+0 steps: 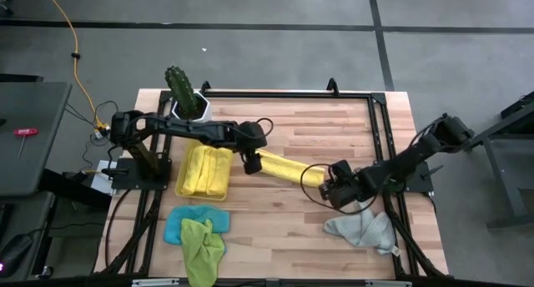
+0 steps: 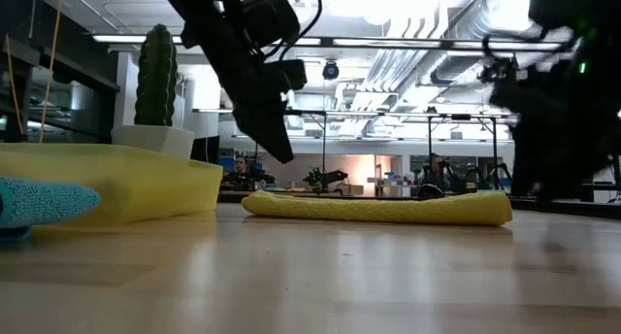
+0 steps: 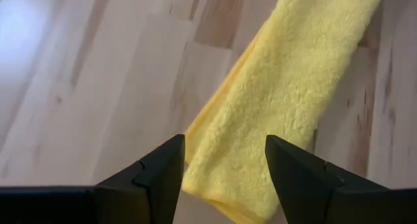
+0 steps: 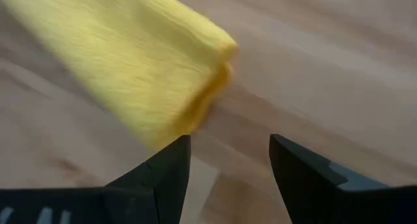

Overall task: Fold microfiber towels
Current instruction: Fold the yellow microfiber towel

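A bright yellow microfiber towel (image 1: 289,168) lies folded into a long narrow strip flat on the middle of the wooden table, also seen as a low band in the low view (image 2: 378,209). My left gripper (image 1: 250,164) hangs open just above the strip's left end (image 3: 260,120), clear of it (image 2: 277,148). My right gripper (image 1: 334,192) stands open beside the strip's right end (image 4: 163,61), with nothing between its fingers (image 4: 230,149). Further towels lie apart: a blue one (image 1: 185,224), a lime green one (image 1: 203,247) and a grey one (image 1: 364,229).
A yellow plastic tray (image 1: 179,185) with folded yellow towels (image 1: 207,168) stands left of the strip. A potted cactus (image 1: 185,92) stands at the far left. Black frame rails (image 1: 380,120) run along the table's edges. Bare wood shows between the strip and the near edge.
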Controlling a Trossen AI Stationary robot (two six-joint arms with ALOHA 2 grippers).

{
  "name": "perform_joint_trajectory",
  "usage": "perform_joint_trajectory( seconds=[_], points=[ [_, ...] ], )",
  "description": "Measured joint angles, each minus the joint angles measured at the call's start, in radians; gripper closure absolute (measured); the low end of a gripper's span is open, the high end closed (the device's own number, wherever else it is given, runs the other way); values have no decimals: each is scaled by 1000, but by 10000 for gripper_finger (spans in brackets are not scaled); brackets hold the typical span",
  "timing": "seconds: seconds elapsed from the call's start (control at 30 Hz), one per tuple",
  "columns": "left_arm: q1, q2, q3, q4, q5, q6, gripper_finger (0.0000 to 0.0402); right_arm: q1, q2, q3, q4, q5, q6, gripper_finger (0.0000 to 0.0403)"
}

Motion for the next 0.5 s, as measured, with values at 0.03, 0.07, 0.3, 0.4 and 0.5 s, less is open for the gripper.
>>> perform_joint_trajectory(
  seconds=[0.03,0.07,0.3,0.4,0.5],
  points=[
    [-5,0,0,11,-10,12,198,-15,-8,-29,36,-19,-2,201],
    [-6,-4,0,20,-15,22,197,-26,-23,-53,69,-16,-2,201],
    [-9,-59,-1,74,-30,41,199,-53,-107,-154,342,78,-18,201],
    [-9,-98,0,95,-54,36,199,-74,-102,-166,406,57,-19,201],
    [-10,-131,0,110,-77,30,199,-101,-102,-166,401,48,-20,201]
  ],
)
